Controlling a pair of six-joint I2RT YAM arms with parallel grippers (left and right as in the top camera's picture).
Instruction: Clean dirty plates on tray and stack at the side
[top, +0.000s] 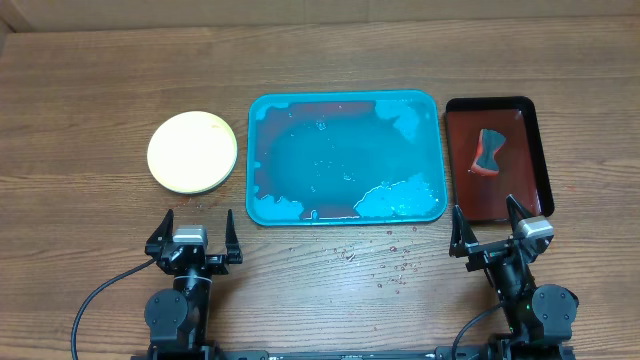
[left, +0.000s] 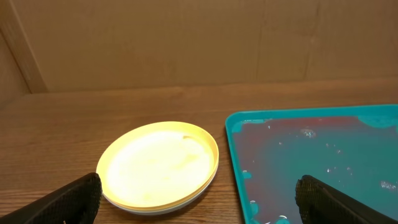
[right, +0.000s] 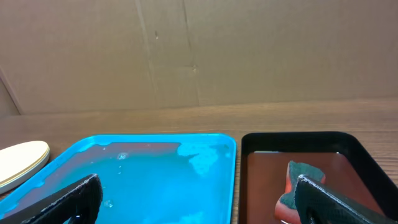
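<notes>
The plates lie in one stack on the table left of the tray, a pale yellow-green one on top; the stack also shows in the left wrist view and at the left edge of the right wrist view. The teal-blue tray holds no plates, only a wet reddish film; it shows in both wrist views. My left gripper is open and empty near the front edge, below the stack. My right gripper is open and empty below the dark red tray.
A dark red tray with a black rim stands right of the teal tray and holds a wet sponge, also seen in the right wrist view. Water drops lie on the table in front of the tray. A cardboard wall stands behind.
</notes>
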